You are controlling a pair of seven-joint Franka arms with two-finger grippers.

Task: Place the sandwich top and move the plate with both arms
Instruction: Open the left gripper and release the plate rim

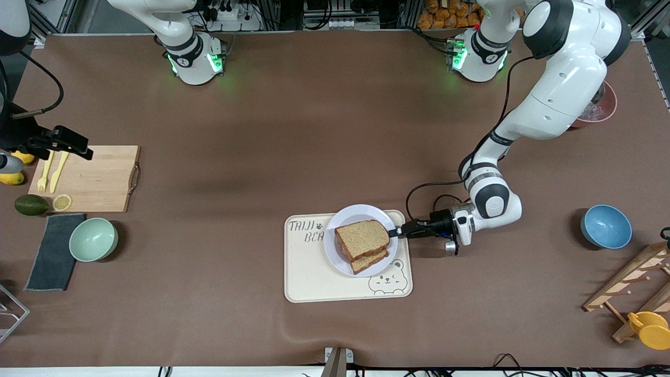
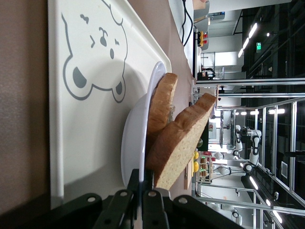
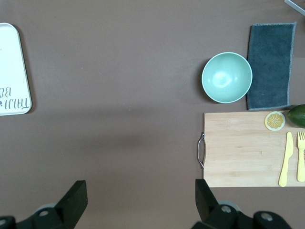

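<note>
Pale wood marks the right arm's end of the table, where the right gripper [image 1: 65,144] waits over a cutting board [image 1: 97,178], jaws spread wide and empty. Mid-table, the light-brown wholemeal sandwich top [image 1: 362,236] already lies on the lower slice on the small round lavender-white plate [image 1: 348,217], itself on a cream bear-print tray [image 1: 314,277]. The left gripper [image 1: 397,231] pinches the plate's rim, nearly closed. Moving the plate with both arms appears done.

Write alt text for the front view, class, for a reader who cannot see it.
The left gripper is shut on the rim of the plate, which holds the sandwich top on a cream tray. The right gripper waits open over a cutting board.
</note>
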